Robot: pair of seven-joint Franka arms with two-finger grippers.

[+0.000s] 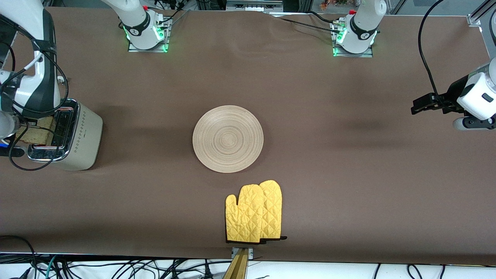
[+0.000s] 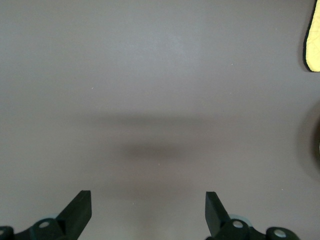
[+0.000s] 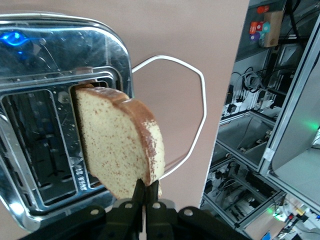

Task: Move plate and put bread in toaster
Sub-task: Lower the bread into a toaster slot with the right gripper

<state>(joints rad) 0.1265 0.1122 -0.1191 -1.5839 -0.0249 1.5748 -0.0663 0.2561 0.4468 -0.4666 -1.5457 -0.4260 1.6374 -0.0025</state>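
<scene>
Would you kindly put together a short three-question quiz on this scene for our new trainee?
1. True or false: the bread already sits fully down inside a slot of the toaster.
2. Multiple choice: the left end effector hangs over A) the plate, B) bare tablecloth, C) the yellow oven mitts.
3. Fill in: the oven mitts lie ____ to the front camera than the plate.

Key
1. False: the right end effector grips the slice by its edge above the toaster's chrome top.
2. B: its fingers are open, with nothing between them.
3. Nearer.
</scene>
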